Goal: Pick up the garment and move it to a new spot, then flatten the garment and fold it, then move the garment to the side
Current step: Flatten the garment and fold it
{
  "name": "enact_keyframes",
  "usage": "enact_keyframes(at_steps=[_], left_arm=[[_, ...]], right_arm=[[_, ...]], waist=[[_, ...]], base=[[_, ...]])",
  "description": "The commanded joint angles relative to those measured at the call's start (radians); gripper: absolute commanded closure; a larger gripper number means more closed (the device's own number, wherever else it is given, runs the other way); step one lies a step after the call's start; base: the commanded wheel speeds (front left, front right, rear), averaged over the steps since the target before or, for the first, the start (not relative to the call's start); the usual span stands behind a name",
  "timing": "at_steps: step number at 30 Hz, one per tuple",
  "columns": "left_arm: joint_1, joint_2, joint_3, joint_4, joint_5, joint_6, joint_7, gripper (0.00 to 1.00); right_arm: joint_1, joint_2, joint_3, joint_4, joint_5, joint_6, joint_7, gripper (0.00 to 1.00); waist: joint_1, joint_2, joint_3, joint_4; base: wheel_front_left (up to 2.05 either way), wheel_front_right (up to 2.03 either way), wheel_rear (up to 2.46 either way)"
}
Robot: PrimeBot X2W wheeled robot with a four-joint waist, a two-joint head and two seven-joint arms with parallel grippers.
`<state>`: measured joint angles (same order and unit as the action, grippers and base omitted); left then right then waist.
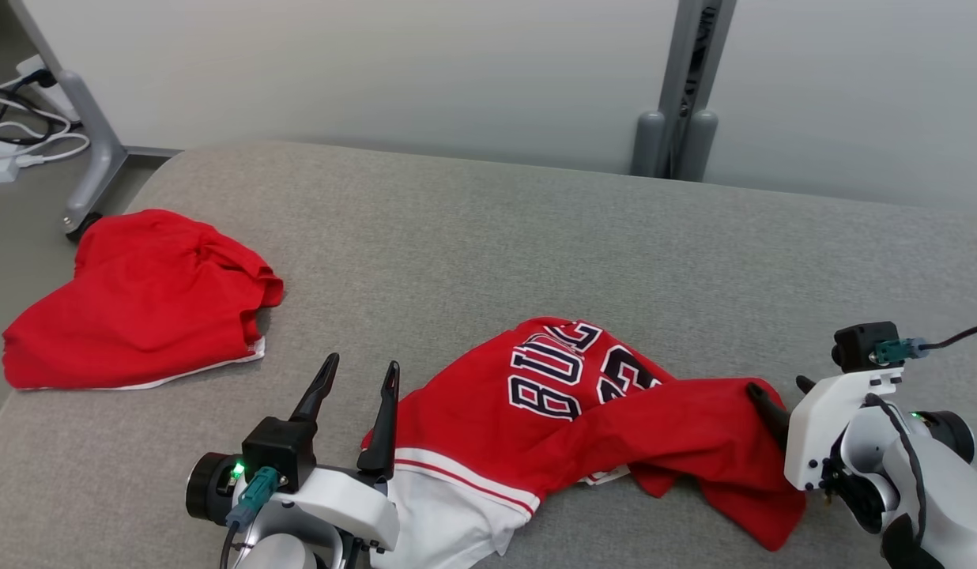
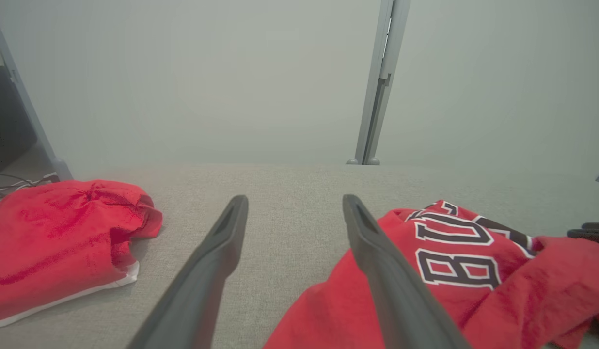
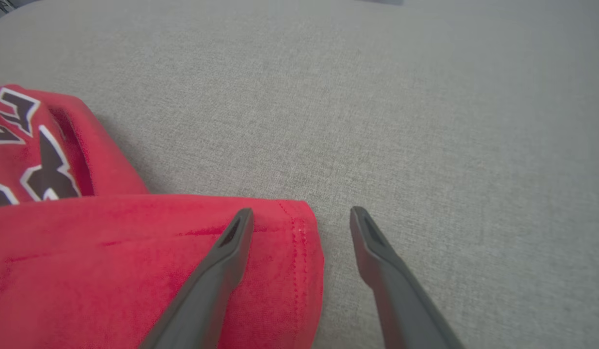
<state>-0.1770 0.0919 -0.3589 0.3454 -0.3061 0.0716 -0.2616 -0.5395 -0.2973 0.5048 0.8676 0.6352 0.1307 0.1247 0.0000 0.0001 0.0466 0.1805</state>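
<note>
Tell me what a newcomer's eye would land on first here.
The crumpled red jersey with dark, white-edged lettering stands out first. It lies near the front edge of the grey padded surface, between the open left end effector and the open right end effector. Next comes a second red garment, bunched at the surface's left side.
</note>
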Motion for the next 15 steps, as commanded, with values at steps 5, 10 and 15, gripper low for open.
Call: enact_keyframes(at_steps=[5,10,15], left_arm=[[-0.016,-0.003,0.007,0.006,0.009,-0.011,-0.004,0.0],[-0.021,-0.009,0.013,0.004,0.014,-0.01,-0.004,0.0],[-0.018,-0.013,0.023,0.001,0.018,-0.013,-0.004,0.0]], right_arm=[[-0.061,0.018,0.043,0.132,0.021,0.0,0.017,0.0],[-0.104,0.034,0.075,0.244,0.017,0.0,0.044,0.51],[-0.137,0.051,0.105,0.255,0.032,0.0,0.006,1.0]], waist=[[0.0,-0.0001,0.013,0.038],[0.0,-0.0001,0.025,0.06],[0.0,-0.0001,0.034,0.066]], base=[[0.0,0.0,0.0],[0.0,0.0,0.0],[0.0,0.0,0.0]])
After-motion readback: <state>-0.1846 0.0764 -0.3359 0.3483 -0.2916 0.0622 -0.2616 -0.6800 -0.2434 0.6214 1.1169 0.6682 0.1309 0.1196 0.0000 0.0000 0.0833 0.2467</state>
